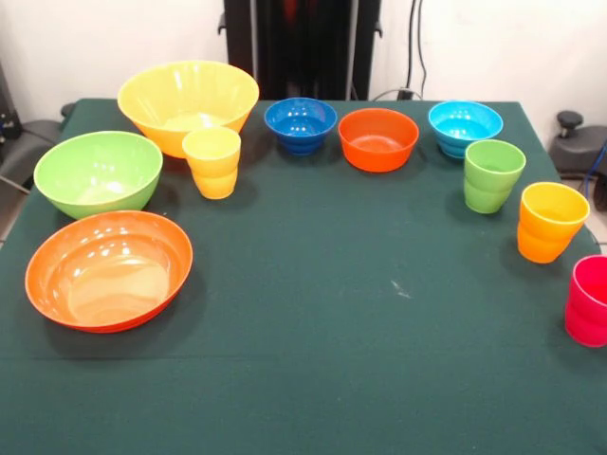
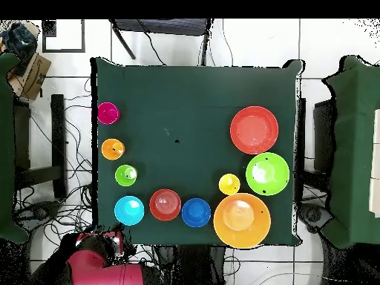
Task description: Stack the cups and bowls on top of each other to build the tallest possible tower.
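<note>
Front view, reading left to right across the green table (image 1: 313, 313): I see the big orange bowl (image 1: 108, 269) nearest the camera, the green bowl (image 1: 98, 172) behind it, the large yellow bowl (image 1: 188, 102) with the yellow cup (image 1: 212, 161) touching its front, then the dark blue bowl (image 1: 300, 123), small orange bowl (image 1: 377, 138) and light blue bowl (image 1: 464, 126) in a row along the far edge. Down the right side stand the green cup (image 1: 492, 174), orange-yellow cup (image 1: 550, 220) and pink cup (image 1: 590, 300), each apart from its neighbour. Nothing is stacked yet; every piece sits upright, mouth up. I judge this glossy plastic light, stiff and slippery, so I would pinch a rim wall, or a cup at its ridged lower half. Overhead, the red arm (image 2: 100, 267) shows drawn back below the table's edge; I cannot tell how its jaws stand, and it touches nothing.
</note>
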Tool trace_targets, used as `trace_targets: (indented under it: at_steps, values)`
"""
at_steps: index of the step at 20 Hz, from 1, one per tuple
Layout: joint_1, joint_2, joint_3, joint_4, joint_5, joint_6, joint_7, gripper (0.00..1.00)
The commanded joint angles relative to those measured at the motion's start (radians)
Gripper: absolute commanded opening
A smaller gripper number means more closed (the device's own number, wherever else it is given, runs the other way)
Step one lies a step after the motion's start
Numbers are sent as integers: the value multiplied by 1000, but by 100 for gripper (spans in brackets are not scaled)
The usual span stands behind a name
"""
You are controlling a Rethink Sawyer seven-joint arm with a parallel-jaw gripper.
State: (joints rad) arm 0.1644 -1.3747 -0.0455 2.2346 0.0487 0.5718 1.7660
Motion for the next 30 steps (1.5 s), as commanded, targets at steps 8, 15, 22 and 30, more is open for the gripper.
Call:
trace_targets:
  at_steps: [8,15,22,30]
  values:
    - [-190,311,108,-151,-5,48,22,100]
    - [-280,423,134,-302,-94,33,-72,100]
    - [-433,473,208,-421,-167,130,-223,100]
    - [-474,491,275,-439,-215,131,-182,100]
